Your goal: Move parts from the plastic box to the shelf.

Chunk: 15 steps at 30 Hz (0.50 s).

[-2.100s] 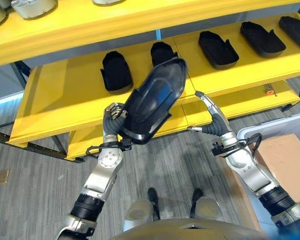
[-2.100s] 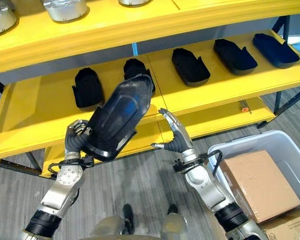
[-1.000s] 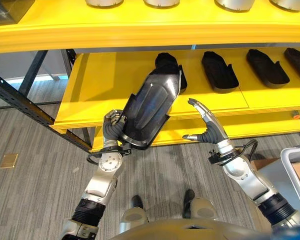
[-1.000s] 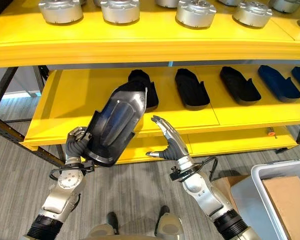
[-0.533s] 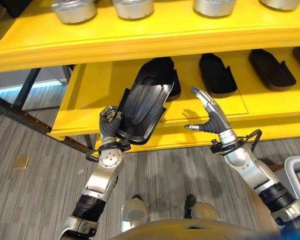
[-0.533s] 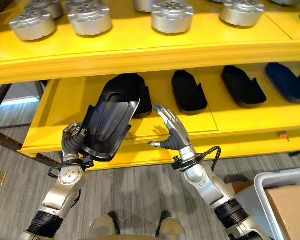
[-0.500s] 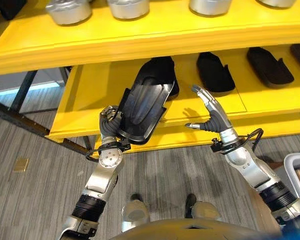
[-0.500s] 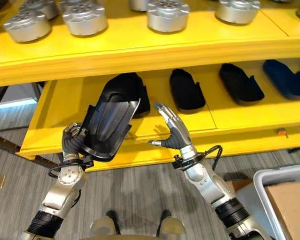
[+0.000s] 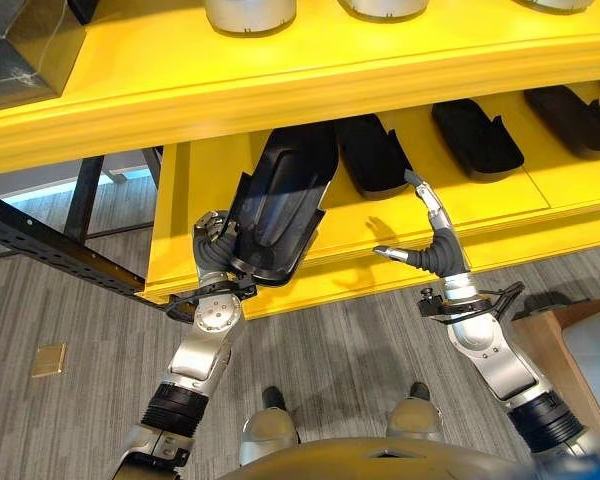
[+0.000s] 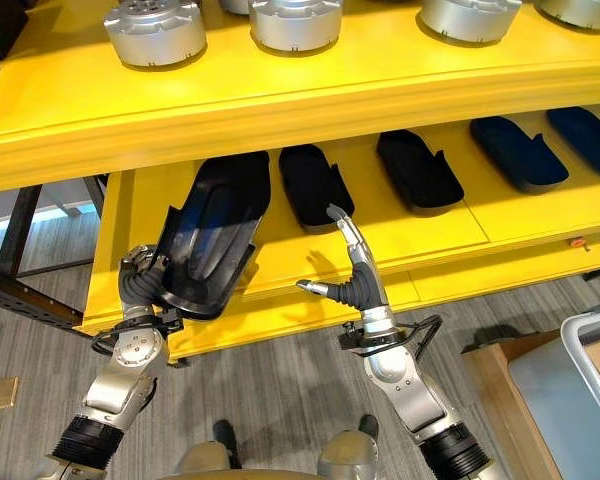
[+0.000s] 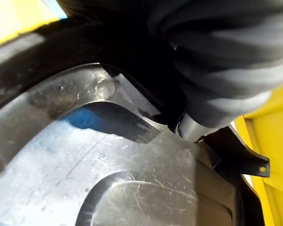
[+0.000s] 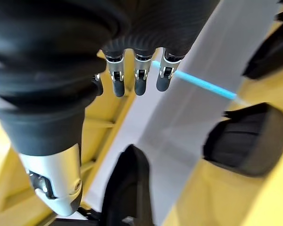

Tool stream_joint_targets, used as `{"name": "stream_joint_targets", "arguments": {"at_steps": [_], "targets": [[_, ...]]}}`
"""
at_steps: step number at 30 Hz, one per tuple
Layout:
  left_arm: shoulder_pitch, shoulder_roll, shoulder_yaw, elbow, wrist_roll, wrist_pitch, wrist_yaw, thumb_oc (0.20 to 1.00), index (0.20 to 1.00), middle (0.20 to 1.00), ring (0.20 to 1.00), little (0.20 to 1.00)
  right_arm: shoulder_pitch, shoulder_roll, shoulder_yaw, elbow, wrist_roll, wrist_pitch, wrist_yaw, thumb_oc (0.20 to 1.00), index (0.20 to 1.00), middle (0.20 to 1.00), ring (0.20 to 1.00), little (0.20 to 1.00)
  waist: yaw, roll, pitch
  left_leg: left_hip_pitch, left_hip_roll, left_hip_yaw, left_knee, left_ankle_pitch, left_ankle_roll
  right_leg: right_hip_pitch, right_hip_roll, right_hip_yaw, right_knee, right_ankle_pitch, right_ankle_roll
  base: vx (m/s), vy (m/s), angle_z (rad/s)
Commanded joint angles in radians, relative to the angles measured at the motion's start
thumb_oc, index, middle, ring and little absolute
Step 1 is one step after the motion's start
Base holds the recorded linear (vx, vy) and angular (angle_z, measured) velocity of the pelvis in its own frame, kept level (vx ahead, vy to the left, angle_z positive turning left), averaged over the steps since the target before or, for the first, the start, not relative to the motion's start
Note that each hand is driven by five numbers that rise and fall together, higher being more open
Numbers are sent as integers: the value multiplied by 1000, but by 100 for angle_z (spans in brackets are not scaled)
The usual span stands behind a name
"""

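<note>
A large glossy black part (image 9: pixel 280 200) is tilted up, its far end reaching in over the yellow middle shelf (image 9: pixel 195 225), left of a row of matching black parts (image 10: pixel 315 183). My left hand (image 9: pixel 212 255) is shut on its near rim, over the shelf's front edge. In the left wrist view the part's shiny inner face (image 11: pixel 108 179) lies right past the hand's dark cover (image 11: pixel 226 61). My right hand (image 10: pixel 352 265) is open to the right of the part, fingers straight and thumb out, holding nothing. Its fingers (image 12: pixel 137 77) point at the shelf.
More black parts (image 9: pixel 477 135) lie along the middle shelf to the right. Round silver parts (image 10: pixel 155 30) stand on the upper shelf (image 10: pixel 280 100), which overhangs the held part. A grey plastic box (image 10: pixel 590 390) stands at the lower right, by a brown board (image 9: pixel 550 330). A dark frame rail (image 9: pixel 50 250) runs at the left.
My view has shifted to the left. The left hand has carried the black part forward and deeper under the upper shelf. The right hand stays open beside it.
</note>
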State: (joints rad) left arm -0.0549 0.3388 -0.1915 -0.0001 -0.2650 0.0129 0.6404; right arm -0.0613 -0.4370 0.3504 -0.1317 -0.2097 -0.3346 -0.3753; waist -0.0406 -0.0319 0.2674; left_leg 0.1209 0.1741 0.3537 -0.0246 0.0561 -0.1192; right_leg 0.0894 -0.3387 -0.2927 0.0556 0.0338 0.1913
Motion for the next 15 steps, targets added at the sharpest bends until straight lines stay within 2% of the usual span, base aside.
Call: {"name": "stream_joint_targets", "arguments": {"at_steps": [1,4,9,12,15], "targets": [[-24,-29,34,-118,6,-45,27,200,200,200,200,200,-19,-46,-45,-96,25,-33,-6,1000,1000,1000,1000,1000,-3,27,-23,-22,24,-65,33,-69,37,-1,96,-13,78,-113,-37,66,-63,1],[-43,-30,27,-129,-16,-54,71,200,200,200,200,200,-53,-58,-29,-127,-18,-44,-3,1000,1000,1000,1000,1000,24,0,-1,-59,27,-81,70,-86,34,-8,110,-11,82,-126,-43,30,-105,8],[-124,-51,11,-108,-98,-32,134,200,200,200,200,200,-179,-79,12,-127,-76,-73,12,1000,1000,1000,1000,1000,52,-25,45,-145,46,-118,141,-86,20,-51,136,3,109,-144,-66,-72,-115,10],[-212,-66,16,-57,-128,-22,229,200,200,200,200,200,-291,-88,14,-136,-60,-77,22,1000,1000,1000,1000,1000,54,-43,80,-189,65,-131,167,-77,9,-77,153,9,121,-147,-75,-83,-109,6],[-276,-84,35,-12,-91,-21,290,200,200,200,200,200,-347,-90,13,-140,-32,-61,43,1000,1000,1000,1000,1000,47,-49,95,-204,73,-131,173,-67,3,-90,162,14,127,-149,-78,-21,-24,4]]}}
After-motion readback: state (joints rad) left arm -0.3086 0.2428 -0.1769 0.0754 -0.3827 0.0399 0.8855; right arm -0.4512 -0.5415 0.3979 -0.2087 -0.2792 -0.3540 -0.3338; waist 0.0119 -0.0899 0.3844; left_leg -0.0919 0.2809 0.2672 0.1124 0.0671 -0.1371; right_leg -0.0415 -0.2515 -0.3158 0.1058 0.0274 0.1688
